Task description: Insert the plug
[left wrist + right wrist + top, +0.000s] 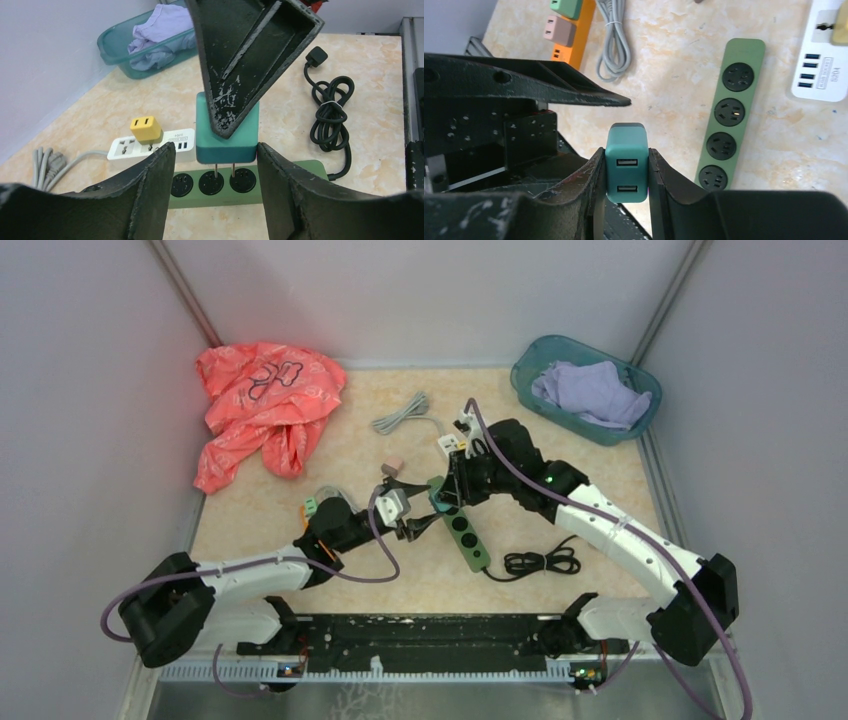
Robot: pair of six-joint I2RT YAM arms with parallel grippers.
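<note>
The right end effector [626, 150], scuffed black, is clamped on the teal plug [235, 147], a smooth rounded block with two thin metal prongs. The left end effector [215, 149] has its jaws apart, flanking the plug. Well below the prongs lies the long matte green power strip [730, 115] with round sockets, on the marbled beige bench [674, 75].

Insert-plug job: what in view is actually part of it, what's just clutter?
Job: teal plug, green power strip, right pincer shut on the plug, left pincer open either side of it.
Clutter: white power strip, yellow adapter, grey cable, pink cloth, teal basket, orange strip.
</note>
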